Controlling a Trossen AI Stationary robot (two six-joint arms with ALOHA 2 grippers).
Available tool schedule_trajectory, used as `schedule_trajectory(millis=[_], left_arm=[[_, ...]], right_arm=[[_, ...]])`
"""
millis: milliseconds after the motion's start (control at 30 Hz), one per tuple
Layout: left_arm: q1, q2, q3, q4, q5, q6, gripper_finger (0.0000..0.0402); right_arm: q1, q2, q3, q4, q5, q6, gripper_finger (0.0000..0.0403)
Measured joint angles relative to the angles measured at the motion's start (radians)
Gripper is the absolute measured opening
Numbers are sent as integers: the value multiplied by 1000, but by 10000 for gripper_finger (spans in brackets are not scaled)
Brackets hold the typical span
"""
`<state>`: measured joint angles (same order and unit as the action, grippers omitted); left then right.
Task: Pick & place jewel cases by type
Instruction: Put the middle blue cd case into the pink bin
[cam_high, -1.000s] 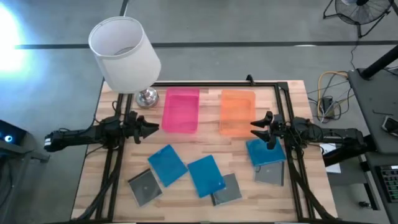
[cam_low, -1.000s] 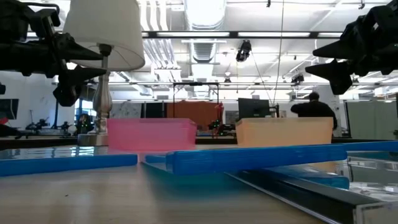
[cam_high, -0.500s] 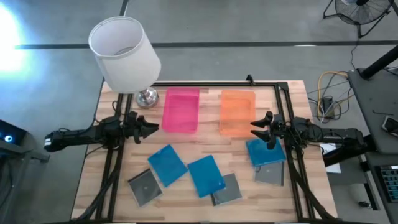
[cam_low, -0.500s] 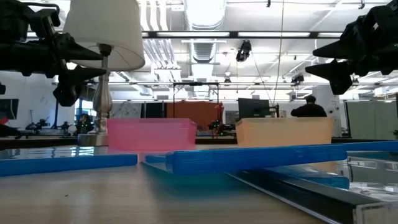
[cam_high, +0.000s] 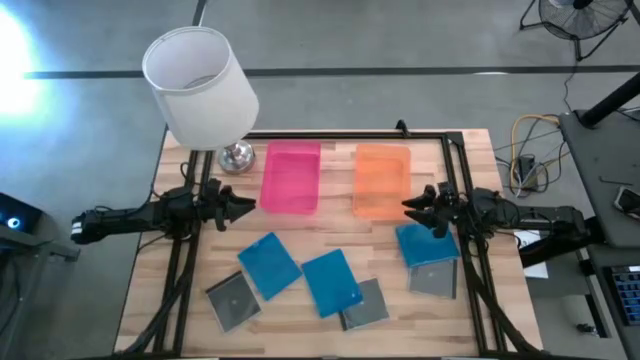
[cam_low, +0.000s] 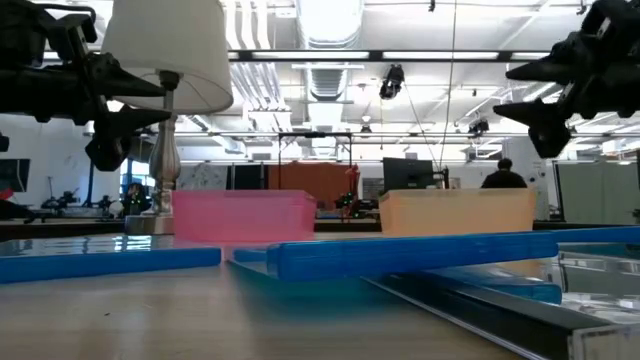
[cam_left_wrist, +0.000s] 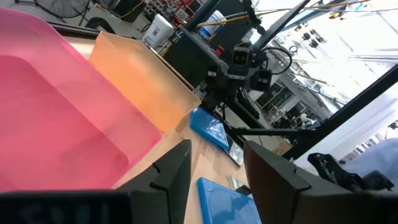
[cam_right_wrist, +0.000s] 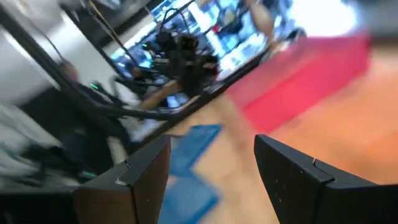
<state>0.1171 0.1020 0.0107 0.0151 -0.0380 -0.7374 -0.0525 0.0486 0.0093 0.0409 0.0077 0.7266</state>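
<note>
The whole surface (cam_high: 330, 290) is being viewed from above at a slant by the high camera. The low camera is being held at surface level, close behind a blue jewel case (cam_low: 420, 255), facing level into the room. Each wrist camera is being aimed forward past its own fingers, across the surface toward the opposite arm. The pink tray (cam_high: 291, 177) and orange tray (cam_high: 381, 180) are being shared by the high, low and left wrist views.

The tabletop (cam_high: 330, 230) is pale wood with lines in it. The blue cases (cam_high: 270, 265) are shiny see-through plastic. The pink tray (cam_high: 291, 177) and orange tray (cam_high: 381, 180) look like soft, cloudy plastic. The lamp foot (cam_high: 237, 155) is shiny metal.
</note>
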Motion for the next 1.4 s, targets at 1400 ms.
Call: schedule_trajectory(millis=[1400], left_arm=[[1, -1, 0, 30, -72, -261, 131]], right_arm=[[84, 1313, 675, -243, -350, 661, 237]])
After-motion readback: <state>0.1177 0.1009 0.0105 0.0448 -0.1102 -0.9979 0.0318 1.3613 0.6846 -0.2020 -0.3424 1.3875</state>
